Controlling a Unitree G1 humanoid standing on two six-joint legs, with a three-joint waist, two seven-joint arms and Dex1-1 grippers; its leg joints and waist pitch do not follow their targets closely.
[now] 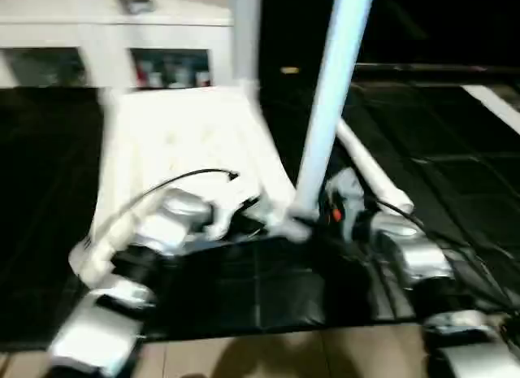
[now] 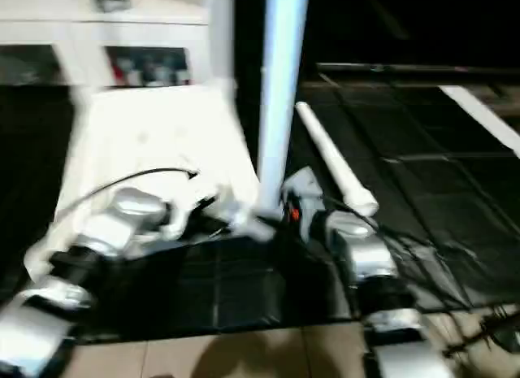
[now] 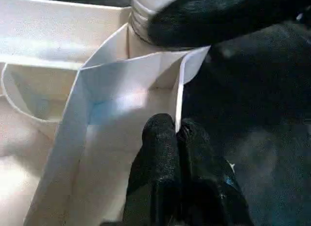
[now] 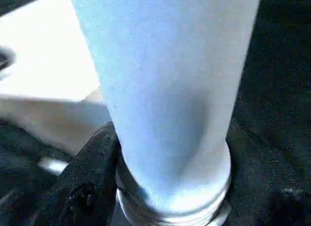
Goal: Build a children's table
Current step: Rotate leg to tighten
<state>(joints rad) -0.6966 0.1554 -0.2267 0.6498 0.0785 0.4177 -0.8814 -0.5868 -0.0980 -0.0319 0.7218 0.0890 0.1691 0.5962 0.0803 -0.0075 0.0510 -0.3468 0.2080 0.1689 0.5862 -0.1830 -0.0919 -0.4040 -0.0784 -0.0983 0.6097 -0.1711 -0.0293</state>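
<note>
tan floor strip (image 1: 268, 354), black mat (image 1: 455, 175), upturned children's table (image 1: 179, 142), white cabinet (image 1: 114, 36) behind

Silver forearms, black joint bands, black cable looped over left forearm (image 1: 175, 219); black-fingered left tool (image 3: 177, 138).

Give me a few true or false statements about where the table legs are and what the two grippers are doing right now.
1. One table leg stands upright at the near corner of the upturned tabletop. True.
2. The left gripper is clamped on the frame's thin edge wall. True.
3. A second leg stands upright on the cabinet. False: it lies flat on the dark floor mat, to the right of the tabletop.
4. The right gripper holds the upright leg near its tip. False: it is at the leg's base, by the threaded collar.
5. The tabletop lies with its framed underside up. True.
</note>
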